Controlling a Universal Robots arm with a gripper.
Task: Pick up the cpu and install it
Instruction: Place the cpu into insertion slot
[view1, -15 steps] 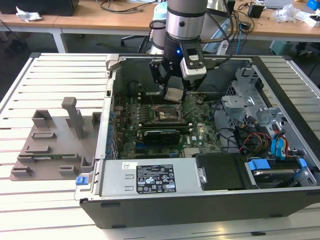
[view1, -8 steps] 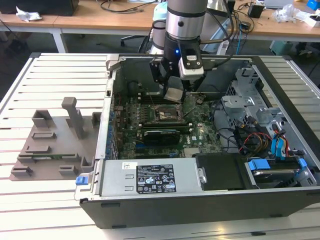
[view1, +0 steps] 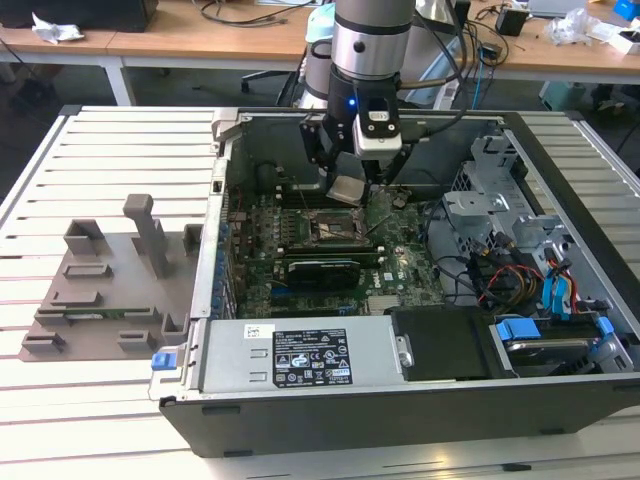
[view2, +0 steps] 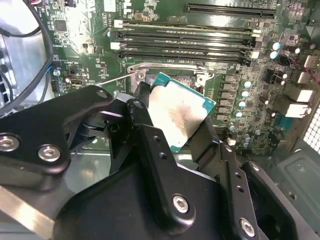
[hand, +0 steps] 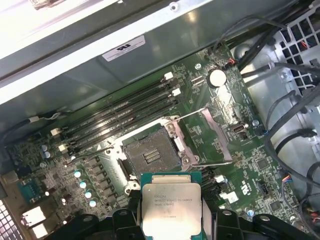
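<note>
CPU (hand: 171, 207) is off its resting place and in the grip of the tool (view2: 175, 125), whose two black fingers (view2: 150, 145) are clamped on opposite edges of the chip, with the pale metal top facing up toward both wrist cameras. In the exterior view the arm reaches down into the open case (view1: 400, 420), which lies on the slatted surface (view1: 110, 140), and the chip hangs above the board (view1: 400, 265), clear of it and touching nothing but the fingers. The socket (hand: 152, 157) lies just beside the chip in the first wrist view. It is empty, its dark contact field bare, and its metal frame (hand: 212, 132) is swung back and out of the way. The memory slots (view2: 185, 42) run along the socket's far side in the second wrist view. By my reading, the pick is done and the carry into the case is nearly done, since the chip is near the socket but does not look centred over it. The install itself is all left: the chip is not seated, and the frame is not closed on it. Whether the chip's corners match the socket's as it hangs, I cannot tell
</note>
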